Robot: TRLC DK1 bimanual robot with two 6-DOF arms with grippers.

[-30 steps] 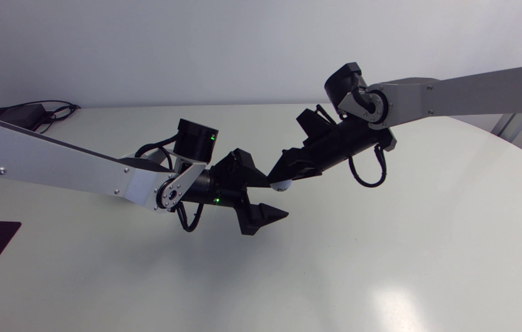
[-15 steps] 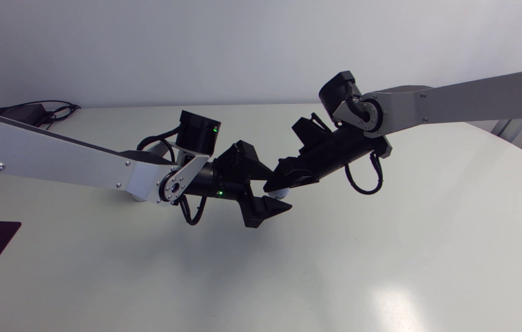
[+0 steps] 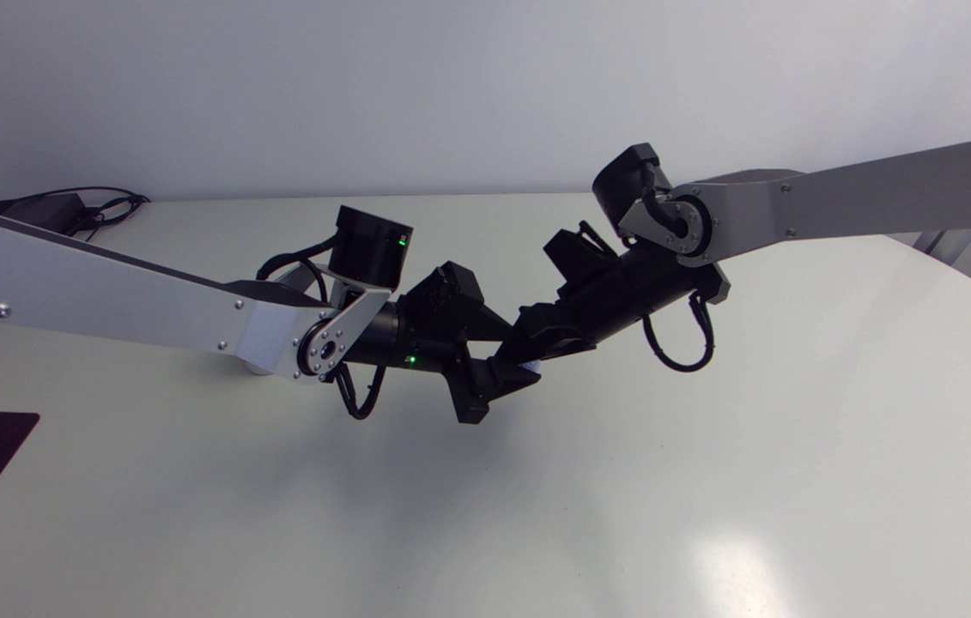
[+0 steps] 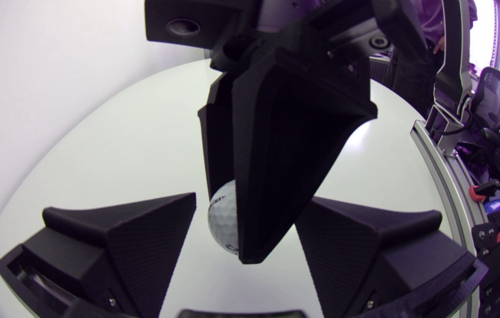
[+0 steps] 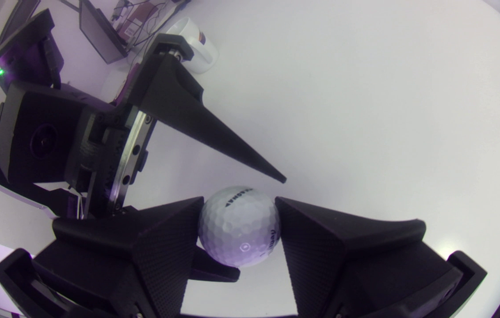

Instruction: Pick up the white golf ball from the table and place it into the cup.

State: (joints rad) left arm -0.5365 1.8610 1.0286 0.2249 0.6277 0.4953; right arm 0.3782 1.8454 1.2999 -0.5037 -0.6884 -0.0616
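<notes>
Currently, my right claw [image 5: 236,203] grips the ball [image 5: 237,227] narrowly, one finger on each side. My left claw [image 4: 250,198] is spread wide, its fingers flanking the ball and the right claw's tips. The cup [image 5: 193,39] stands well apart, beyond the left claw.

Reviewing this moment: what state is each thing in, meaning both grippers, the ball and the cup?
right gripper: shut on the golf ball.
golf ball: held between the right gripper's two fingers, not in the cup.
left gripper: open, its fingers spread either side of the ball and the right gripper's tip.
cup: upright on the table, apart from both grippers; its inside does not show.
</notes>
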